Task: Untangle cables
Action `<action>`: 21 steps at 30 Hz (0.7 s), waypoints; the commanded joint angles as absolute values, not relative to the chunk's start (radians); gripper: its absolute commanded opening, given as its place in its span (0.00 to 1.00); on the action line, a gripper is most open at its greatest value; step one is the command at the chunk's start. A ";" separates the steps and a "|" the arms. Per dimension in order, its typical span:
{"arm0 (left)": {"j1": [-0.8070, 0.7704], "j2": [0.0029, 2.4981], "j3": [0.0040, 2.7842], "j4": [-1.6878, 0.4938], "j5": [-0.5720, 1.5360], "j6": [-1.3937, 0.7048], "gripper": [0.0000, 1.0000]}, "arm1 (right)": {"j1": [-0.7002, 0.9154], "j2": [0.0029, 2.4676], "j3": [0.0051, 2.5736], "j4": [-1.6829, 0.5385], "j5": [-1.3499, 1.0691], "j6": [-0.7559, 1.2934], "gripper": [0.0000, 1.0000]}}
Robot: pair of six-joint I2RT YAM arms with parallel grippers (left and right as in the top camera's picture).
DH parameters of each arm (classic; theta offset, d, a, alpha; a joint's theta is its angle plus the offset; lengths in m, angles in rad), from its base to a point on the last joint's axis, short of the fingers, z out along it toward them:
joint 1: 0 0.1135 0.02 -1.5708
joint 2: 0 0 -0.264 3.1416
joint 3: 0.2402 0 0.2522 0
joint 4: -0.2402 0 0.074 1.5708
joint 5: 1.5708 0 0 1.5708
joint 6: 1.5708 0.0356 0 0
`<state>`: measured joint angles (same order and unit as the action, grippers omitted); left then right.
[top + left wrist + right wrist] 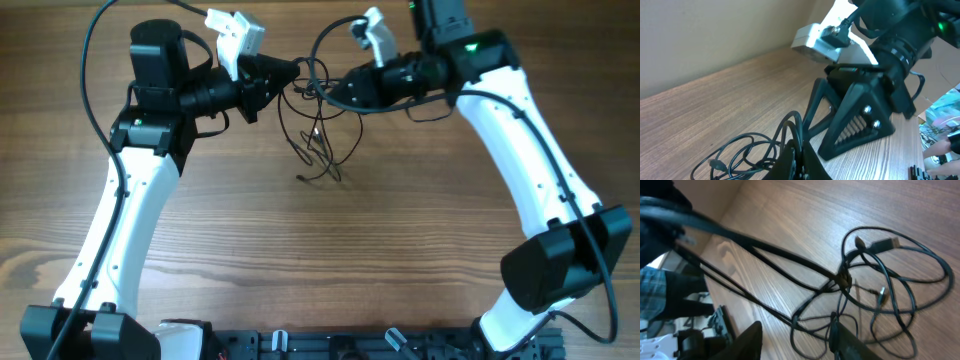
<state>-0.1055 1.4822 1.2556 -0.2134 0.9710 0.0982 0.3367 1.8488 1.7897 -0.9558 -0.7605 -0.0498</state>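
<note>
The cables (318,148) hang in a loose black tangle above the wooden table (400,250), toward 12 o'clock of its middle. Several strands rise taut toward 11 o'clock into the left gripper (292,78). Its jaws are pressed together on those strands. That arm reaches in from 8 o'clock, forearm level and pointing to 3 o'clock.

The right gripper (335,92) hangs at 1 o'clock of the tangle. Its fingers (752,340) are spread, with cable loops lying in the gap. Its arm bends in from 4 o'clock.

In the left wrist view that gripper's own tips are in view just above the lower edge. The plug ends (887,243) are blurred in the right wrist view, and how the strands cross at the knot (842,280) cannot be made out.

A pale wall (715,35) stands behind the table.
</note>
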 commanded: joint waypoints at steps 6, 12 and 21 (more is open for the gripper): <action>-0.105 1.466 1.261 -0.137 0.999 0.039 0.04 | 0.426 1.863 1.773 -0.852 -0.519 0.184 0.35; -0.102 1.466 1.261 -0.072 0.994 -0.009 0.04 | 0.440 1.863 1.773 -0.818 -0.431 0.291 0.33; -0.100 1.466 1.261 -0.062 0.994 -0.014 0.04 | 0.440 1.863 1.773 -0.806 -0.426 0.331 0.32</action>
<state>-0.1043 1.4822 1.2556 -0.0750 0.9714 0.0048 0.4362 1.8484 1.7824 -0.8192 -0.4507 0.2916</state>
